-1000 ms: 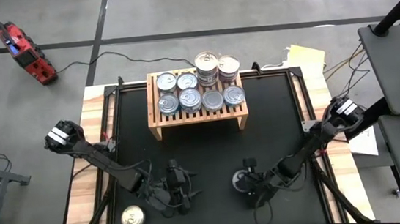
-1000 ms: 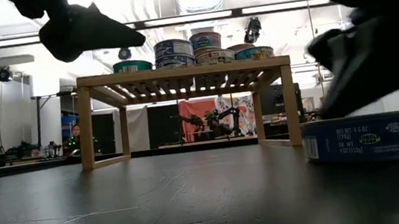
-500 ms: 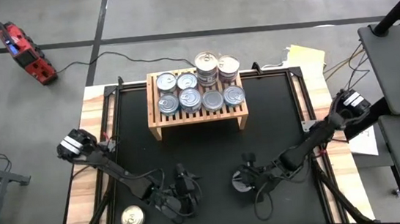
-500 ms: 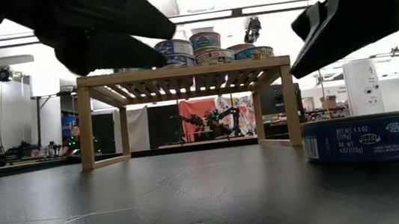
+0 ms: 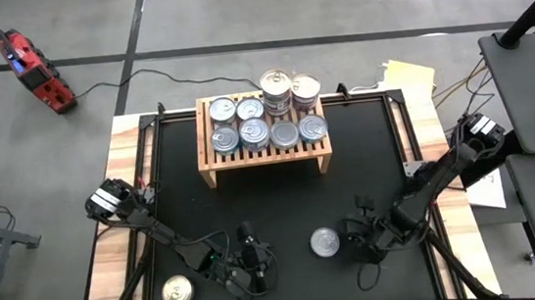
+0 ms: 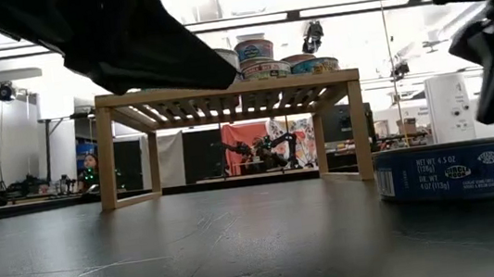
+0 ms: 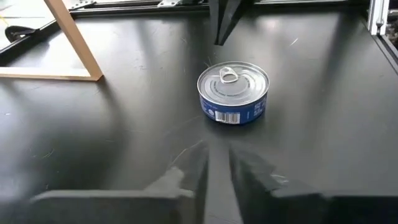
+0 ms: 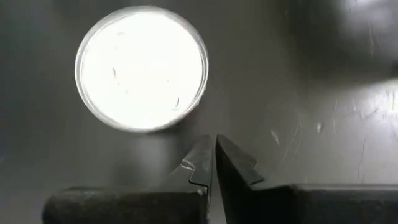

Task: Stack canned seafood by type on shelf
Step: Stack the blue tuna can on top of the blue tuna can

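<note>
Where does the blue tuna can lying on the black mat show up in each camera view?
High view: blue tuna can, near the front, beside the right gripper.
Low view: at right, on the mat.
Left wrist view: centre.
Right wrist view: bright lid.
Shared landmark: the shelf, behind the can.

A black-topped table (image 5: 366, 150) with light wooden edges carries a low slatted wooden shelf (image 5: 212, 171) toward its far side. On the shelf, flat tins (image 5: 268, 130) sit in two rows, with two taller stacks (image 5: 289, 89) at the back right. On the black surface nearer the front, a single blue-labelled tin (image 5: 325, 243) stands upright, apart from the shelf. Another silver-lidded tin (image 5: 177, 293) rests at the table's front left corner, by the wooden edge.
</note>
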You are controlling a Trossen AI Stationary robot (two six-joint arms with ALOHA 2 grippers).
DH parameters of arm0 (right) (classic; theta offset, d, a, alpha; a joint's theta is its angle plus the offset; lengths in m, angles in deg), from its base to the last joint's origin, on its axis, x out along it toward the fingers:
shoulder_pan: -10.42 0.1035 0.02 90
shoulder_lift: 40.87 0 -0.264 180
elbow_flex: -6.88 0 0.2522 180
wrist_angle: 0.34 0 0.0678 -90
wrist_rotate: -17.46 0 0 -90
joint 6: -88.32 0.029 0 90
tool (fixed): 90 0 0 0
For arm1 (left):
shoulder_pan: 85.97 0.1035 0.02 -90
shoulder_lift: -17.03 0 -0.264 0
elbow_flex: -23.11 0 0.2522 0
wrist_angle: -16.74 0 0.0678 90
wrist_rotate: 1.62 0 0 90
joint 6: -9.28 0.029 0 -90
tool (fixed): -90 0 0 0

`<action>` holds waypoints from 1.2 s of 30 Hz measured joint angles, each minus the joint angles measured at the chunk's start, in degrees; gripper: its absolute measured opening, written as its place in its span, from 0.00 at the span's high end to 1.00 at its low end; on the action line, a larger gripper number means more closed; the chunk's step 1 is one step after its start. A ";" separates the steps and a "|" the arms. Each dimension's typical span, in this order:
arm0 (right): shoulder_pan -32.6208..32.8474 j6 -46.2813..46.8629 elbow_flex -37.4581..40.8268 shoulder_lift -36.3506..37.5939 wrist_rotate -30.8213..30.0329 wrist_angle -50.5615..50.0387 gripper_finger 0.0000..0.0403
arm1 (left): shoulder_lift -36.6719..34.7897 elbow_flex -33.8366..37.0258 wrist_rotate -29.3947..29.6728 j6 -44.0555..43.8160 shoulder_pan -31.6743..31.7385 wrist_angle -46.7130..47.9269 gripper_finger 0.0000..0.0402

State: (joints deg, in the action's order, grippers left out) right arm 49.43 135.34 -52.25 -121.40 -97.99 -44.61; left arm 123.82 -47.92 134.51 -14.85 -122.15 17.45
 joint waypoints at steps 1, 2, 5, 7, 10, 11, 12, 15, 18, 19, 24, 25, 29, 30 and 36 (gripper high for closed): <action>0.58 0.66 0.05 -0.37 -0.02 0.34 0.97 | 0.00 0.00 0.00 0.39 0.00 0.00 0.91; 1.18 1.54 0.21 -0.79 -0.01 0.96 0.97 | 0.02 0.00 -0.02 0.70 0.00 -0.04 0.95; 2.31 3.27 0.55 -2.23 -0.06 1.39 0.97 | 0.02 0.00 -0.06 1.08 0.00 -0.32 0.98; 2.75 3.96 0.55 -3.31 -0.51 1.73 0.97 | 0.02 0.00 -0.07 1.45 0.00 -0.49 0.97; 2.74 3.97 0.55 -4.99 -0.76 3.61 0.97 | 0.02 0.02 -0.11 1.49 0.00 -0.55 0.99; 2.74 3.93 0.57 -5.44 -1.28 3.58 0.97 | 0.02 0.02 -0.11 1.47 0.00 -0.55 1.00; 2.74 3.68 0.57 -6.11 -1.90 4.05 0.97 | 0.02 0.02 -0.11 1.47 0.00 -0.61 1.00; 2.72 2.29 0.59 -7.67 -3.53 5.73 0.97 | 0.02 0.04 -0.13 1.43 0.00 -0.65 1.00; 2.59 0.07 0.59 -8.89 -4.63 8.90 0.97 | 0.02 0.04 -0.15 1.42 0.00 -0.78 1.00; 2.59 -0.62 0.61 -9.21 -4.69 9.92 0.97 | 0.02 0.04 -0.17 1.41 0.00 -0.88 1.00; 2.48 -4.05 0.61 -10.02 -4.78 15.85 0.97 | 0.02 0.04 -0.20 1.38 0.00 -0.94 1.00; 2.43 -4.55 0.61 -10.15 -4.70 16.71 0.97 | 0.02 0.05 -0.20 1.38 0.00 -0.94 1.00; 1.70 -6.45 0.61 -10.81 -4.72 20.21 0.97 | 0.02 0.09 -0.79 1.14 0.00 -1.01 1.00; 1.43 -7.38 0.61 -11.07 -4.72 21.14 0.97 | 0.02 0.09 -1.24 1.14 0.01 -1.11 1.00; -0.70 -12.59 0.59 -12.81 -4.64 26.57 0.97 | 0.02 0.09 -1.75 1.14 0.00 -1.66 1.00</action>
State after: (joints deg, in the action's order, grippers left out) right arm 48.73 122.75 -51.66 -134.21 -102.63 -18.05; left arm 123.84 -47.84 132.76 -13.70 -122.15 15.79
